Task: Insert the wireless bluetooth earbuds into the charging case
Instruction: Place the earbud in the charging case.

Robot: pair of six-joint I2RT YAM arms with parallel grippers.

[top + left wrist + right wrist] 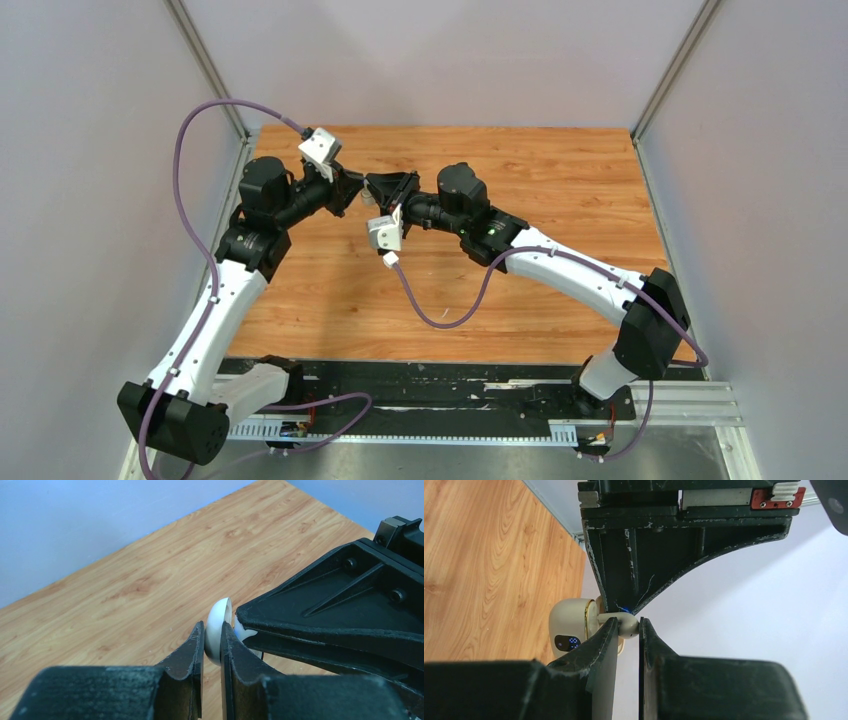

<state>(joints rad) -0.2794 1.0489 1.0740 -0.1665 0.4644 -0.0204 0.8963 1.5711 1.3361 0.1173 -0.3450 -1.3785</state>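
My two grippers meet in mid-air above the wooden table. My left gripper (350, 190) (213, 630) is shut on a white pebble-like charging case (219, 611). The case also shows in the right wrist view (566, 625), with a gold rim and a lit blue number display. My right gripper (380, 190) (627, 621) is shut on a white earbud (630, 628) and holds it against the case's open side. Its stem points into the case. A bit of this bud shows in the left wrist view (244, 631). The other earbuds and any black case are out of view.
The wooden table (520, 170) lies below both grippers, with grey walls on three sides. A purple cable (440, 320) loops down from my right wrist over the table's middle. A black strip and metal rail (480, 400) run along the near edge.
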